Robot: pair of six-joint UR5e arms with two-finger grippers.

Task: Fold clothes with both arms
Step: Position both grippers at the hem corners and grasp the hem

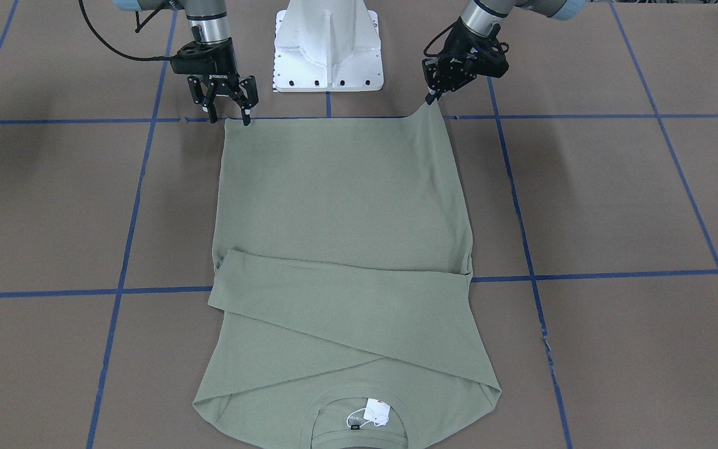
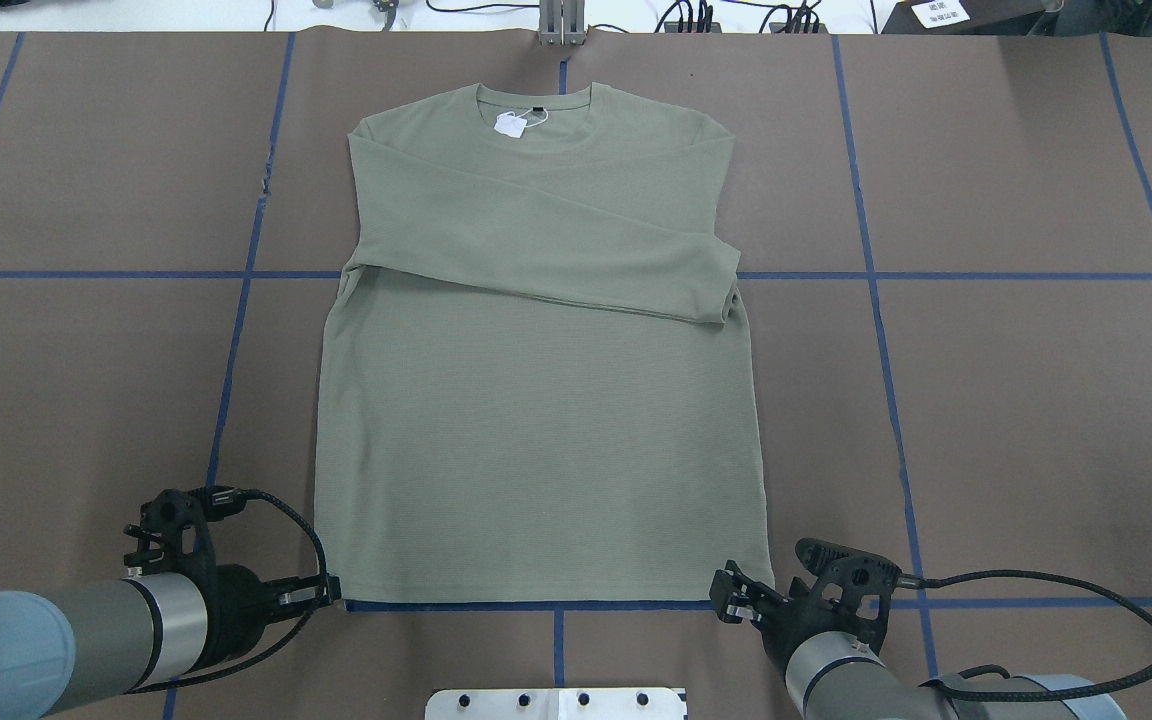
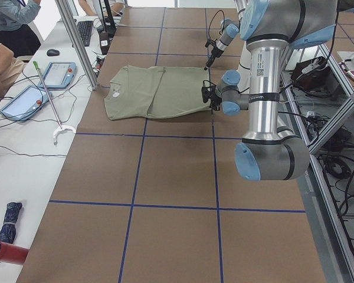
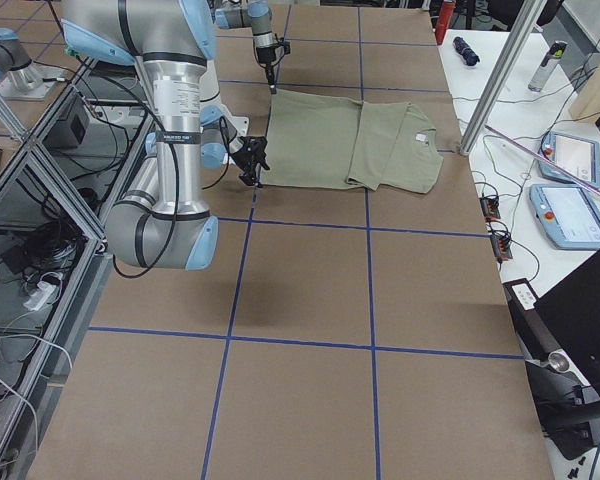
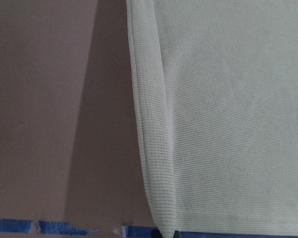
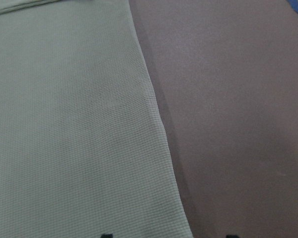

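An olive-green long-sleeved shirt [image 2: 536,430] lies flat on the brown table, both sleeves folded across the chest and the collar with a white tag [image 2: 511,124] at the far side. My left gripper [image 1: 432,95] is shut on the near hem corner and lifts it into a small peak; in the left wrist view the shirt's edge [image 5: 149,148] curls up. My right gripper [image 1: 229,115] is open at the other near hem corner, its fingers down at the hem. In the right wrist view the shirt's side edge [image 6: 154,124] runs between the two fingertips.
The white pedestal base [image 1: 328,43] stands between the arms behind the hem. Blue tape lines [image 2: 866,275] grid the table. Beyond the collar side are a metal post [image 3: 76,44], tablets [image 4: 570,215] and cables; a person [image 3: 9,23] sits there.
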